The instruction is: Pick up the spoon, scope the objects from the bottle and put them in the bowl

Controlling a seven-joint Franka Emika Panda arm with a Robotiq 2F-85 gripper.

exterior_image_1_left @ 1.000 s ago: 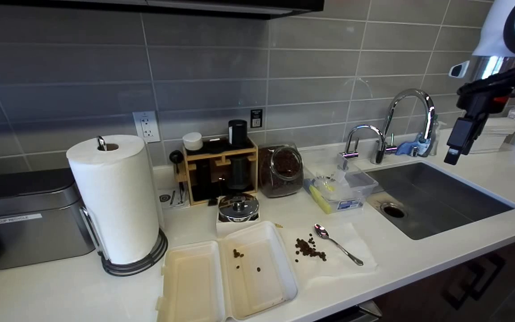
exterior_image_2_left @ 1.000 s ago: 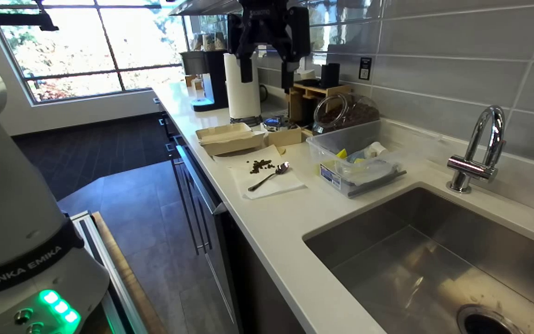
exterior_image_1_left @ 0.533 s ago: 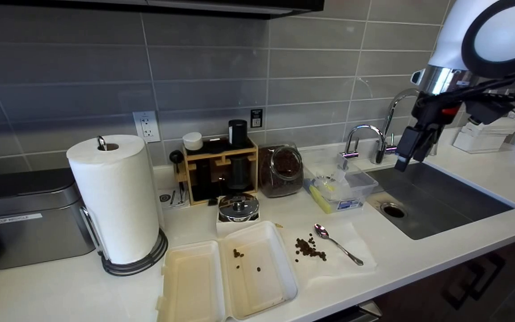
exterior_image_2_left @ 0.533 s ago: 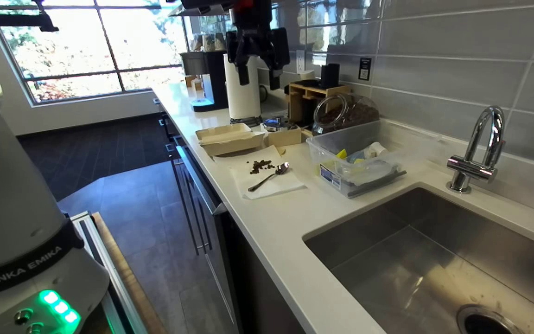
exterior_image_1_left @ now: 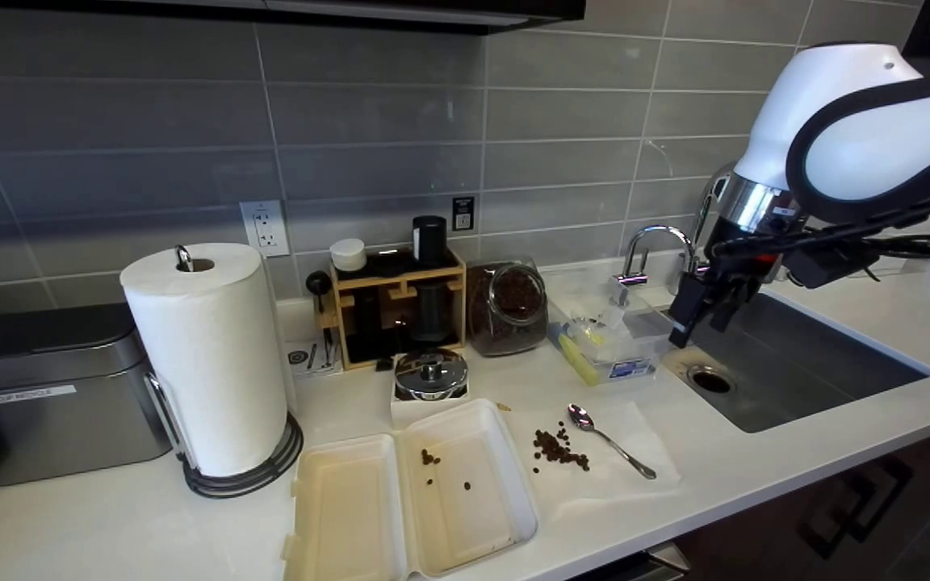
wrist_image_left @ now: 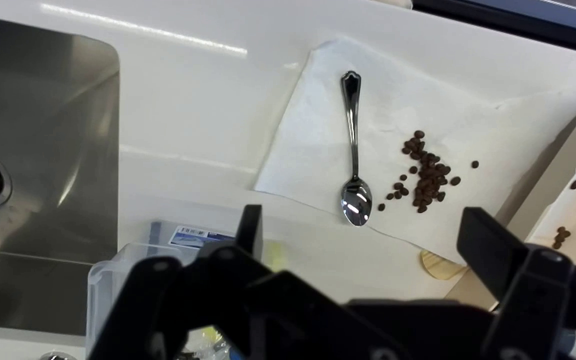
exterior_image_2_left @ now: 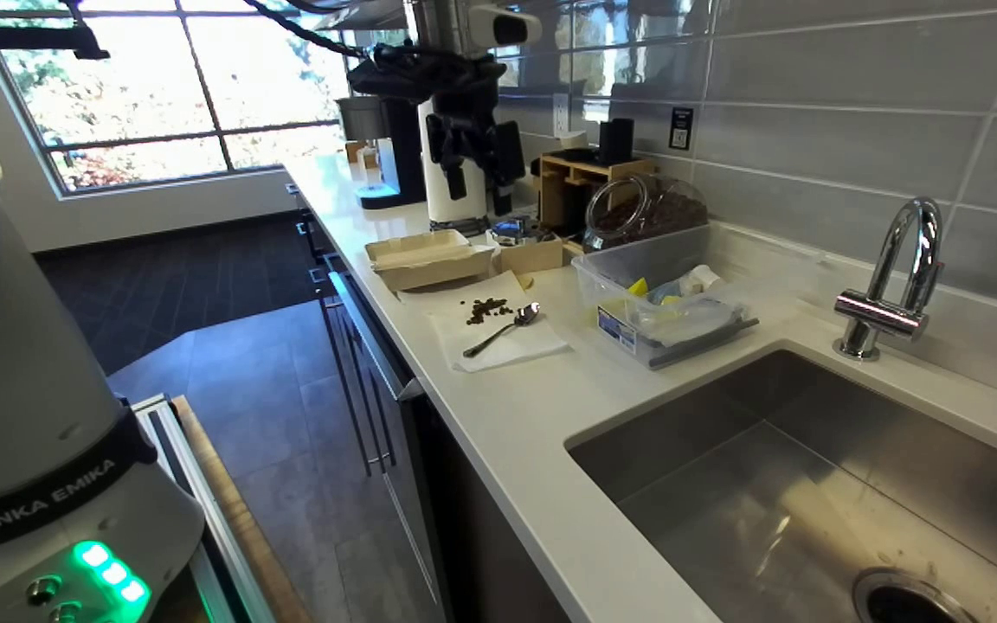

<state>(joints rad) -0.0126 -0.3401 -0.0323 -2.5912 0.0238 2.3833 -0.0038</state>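
A metal spoon (exterior_image_1_left: 581,417) lies on a white paper sheet on the counter; it also shows in an exterior view (exterior_image_2_left: 528,313) and the wrist view (wrist_image_left: 356,202). Dark beans (wrist_image_left: 429,177) lie in a loose pile beside its bowl end. A big clear jar (exterior_image_1_left: 505,311) of dark beans rests tilted against the wall. No bowl shows; an open takeaway box (exterior_image_1_left: 475,516) holds a few beans. My gripper (exterior_image_1_left: 699,329), also in an exterior view (exterior_image_2_left: 479,192) and the wrist view (wrist_image_left: 361,220), is open and empty, in the air above the counter, apart from the spoon.
A clear plastic tub (exterior_image_2_left: 628,333) with bags and yellow items stands between the jar and the sink (exterior_image_1_left: 796,355). A faucet (exterior_image_2_left: 888,277) rises behind the sink. A silver-lidded canister (exterior_image_1_left: 431,373), wooden rack (exterior_image_1_left: 400,282) and paper towel roll (exterior_image_1_left: 203,355) stand behind the box.
My open gripper has come down and away from the far side of the sink, toward the tub and spoon. The spoon, beans, jar and box have not moved.
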